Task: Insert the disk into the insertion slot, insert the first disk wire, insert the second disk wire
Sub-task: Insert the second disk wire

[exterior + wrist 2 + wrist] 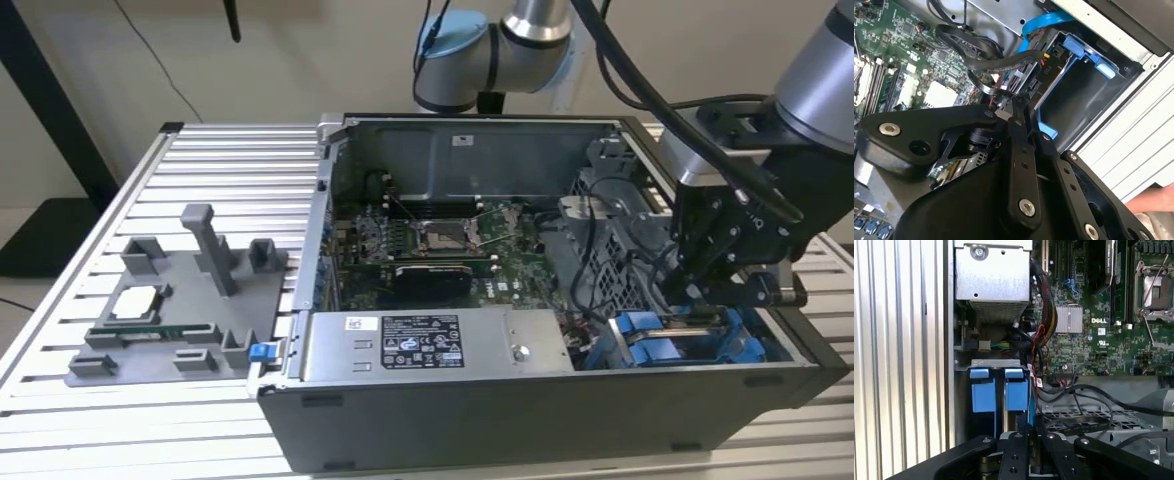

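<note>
The insertion slot (681, 338) is the grey bay with blue rails at the case's front corner on the exterior view's right. It also appears in the second wrist view (1074, 75), and its two blue tabs (999, 390) in the first wrist view. A blue carrier frame lies in the bay. I cannot make out the disk's silver face. My gripper (714, 290) hangs just above the bay. Its fingers are drawn together (1008, 100) on the end of a black disk wire (985, 86), beside the connectors (1031, 70) at the bay's inner end. A blue flat wire (1046, 22) runs to that end too.
The grey power-supply box (427, 345) sits next to the bay. The motherboard (441, 240) and a perforated cage (607, 270) with loose black cables crowd the case. A grey fixture (174, 310) stands on the slatted table. Part of a hand (1149, 202) shows outside the case wall.
</note>
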`<state>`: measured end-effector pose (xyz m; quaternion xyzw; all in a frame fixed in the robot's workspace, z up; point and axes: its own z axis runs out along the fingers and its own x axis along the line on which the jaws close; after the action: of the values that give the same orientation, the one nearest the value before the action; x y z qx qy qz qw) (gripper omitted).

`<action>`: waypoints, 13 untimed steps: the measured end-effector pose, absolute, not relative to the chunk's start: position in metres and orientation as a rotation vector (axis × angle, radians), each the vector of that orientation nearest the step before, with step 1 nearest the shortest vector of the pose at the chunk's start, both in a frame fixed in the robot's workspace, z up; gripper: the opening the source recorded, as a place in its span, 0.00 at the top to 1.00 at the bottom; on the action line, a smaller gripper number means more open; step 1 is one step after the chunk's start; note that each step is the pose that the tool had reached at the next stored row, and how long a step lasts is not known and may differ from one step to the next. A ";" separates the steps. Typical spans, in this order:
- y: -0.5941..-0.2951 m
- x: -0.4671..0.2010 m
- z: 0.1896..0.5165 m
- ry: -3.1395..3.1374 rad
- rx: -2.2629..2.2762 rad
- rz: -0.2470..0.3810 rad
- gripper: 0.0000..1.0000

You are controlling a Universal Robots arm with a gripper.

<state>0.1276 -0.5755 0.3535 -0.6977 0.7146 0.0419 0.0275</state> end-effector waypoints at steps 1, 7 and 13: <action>-0.575 0.128 0.353 2.205 -2.154 0.125 1.00; -0.575 0.130 0.349 2.202 -2.154 0.101 1.00; -0.576 0.132 0.346 2.206 -2.157 0.091 1.00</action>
<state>0.1321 -0.5755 0.3463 -0.6986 0.7143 0.0296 0.0273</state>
